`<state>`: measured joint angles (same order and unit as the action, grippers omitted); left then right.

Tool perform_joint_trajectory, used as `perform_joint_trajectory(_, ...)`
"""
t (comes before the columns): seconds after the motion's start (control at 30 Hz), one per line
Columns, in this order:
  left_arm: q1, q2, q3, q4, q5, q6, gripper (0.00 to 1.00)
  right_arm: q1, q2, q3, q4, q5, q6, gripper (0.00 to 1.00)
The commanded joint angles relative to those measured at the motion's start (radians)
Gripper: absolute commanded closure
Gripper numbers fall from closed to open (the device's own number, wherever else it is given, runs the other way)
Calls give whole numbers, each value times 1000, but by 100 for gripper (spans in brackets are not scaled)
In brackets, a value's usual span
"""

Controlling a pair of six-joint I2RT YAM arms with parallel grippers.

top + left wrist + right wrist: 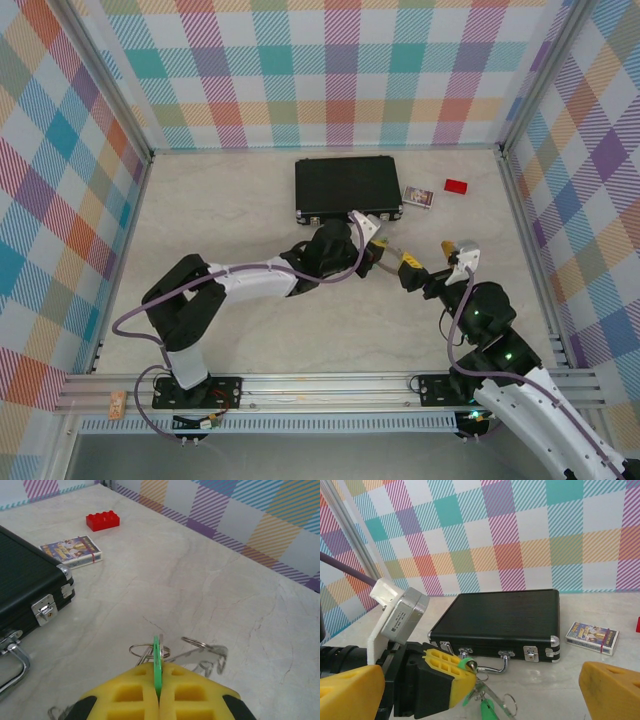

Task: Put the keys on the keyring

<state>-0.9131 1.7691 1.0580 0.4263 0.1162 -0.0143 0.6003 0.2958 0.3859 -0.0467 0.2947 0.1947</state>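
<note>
2 arms, each on a black base plate bolted to the aluminium rail [320, 383].

Left arm [250, 280], beyond the rail: black rounded joint housings, 2 white links, lilac cable looped from the base along the links.

Right arm [500, 350], crossing the rail: same black housings, 1 white link, lilac cable, small green lights on the joints.

Left tool [159, 680]: yellow fingers [125, 695] with moulded square recesses, black shoulders behind. Wrist carries a white bracket and a silver camera block [405, 612] with a printed label.

Right tool [428, 257]: plain yellow fingers [610, 687], white camera bracket behind.
</note>
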Motion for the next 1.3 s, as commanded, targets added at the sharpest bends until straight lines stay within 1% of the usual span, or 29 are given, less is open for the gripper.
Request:
perform_joint_trajectory(0.0,9,-58,-39,41,-34,6,100,-6,4,-2,25,-11,-5,1)
perform_joint_trajectory(0.1,16,-76,-62,44,-34,6,100,-6,11,-2,28,-12,-5,1)
perform_joint_trajectory(0.3,17,-107,-120,36,2,11,100,-7,16,-2,26,-11,-6,1)
perform_joint_trajectory(0.67,18,-160,-257,-38,-79,64,100,-7,26,-2,32,-20,-2,1)
perform_joint_trajectory(0.77,25,-168,-285,-47,-86,73,100,-7,23,-2,28,-22,-3,1)
perform_joint_trajectory(1.07,58,-165,-355,-32,-88,83,100,-7,22,-2,27,-25,0,1)
perform_joint_trajectory(1.27,71,-150,-403,-6,-114,78,100,-7,23,-4,25,-25,0,1)
